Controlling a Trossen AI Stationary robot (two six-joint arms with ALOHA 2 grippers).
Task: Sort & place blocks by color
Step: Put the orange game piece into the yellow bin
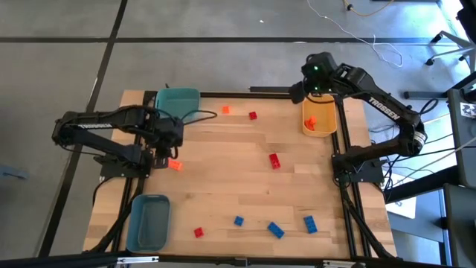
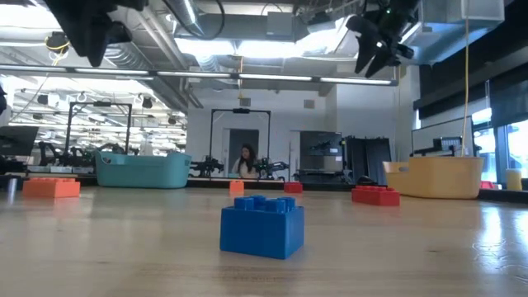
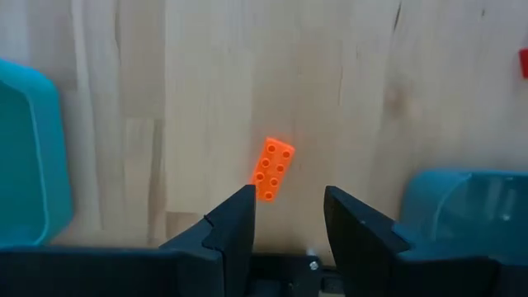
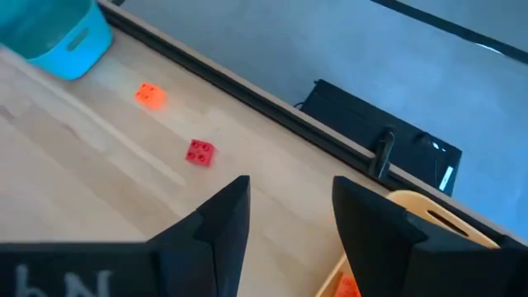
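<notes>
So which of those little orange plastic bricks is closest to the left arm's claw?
The long orange plastic brick, lying just off the left end effector; the other loose orange brick lies farther off, by the teal bin.

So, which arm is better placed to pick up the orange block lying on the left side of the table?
Left. The left gripper hangs open right above the orange block, while the right gripper is over the yellow bin across the table.
</notes>
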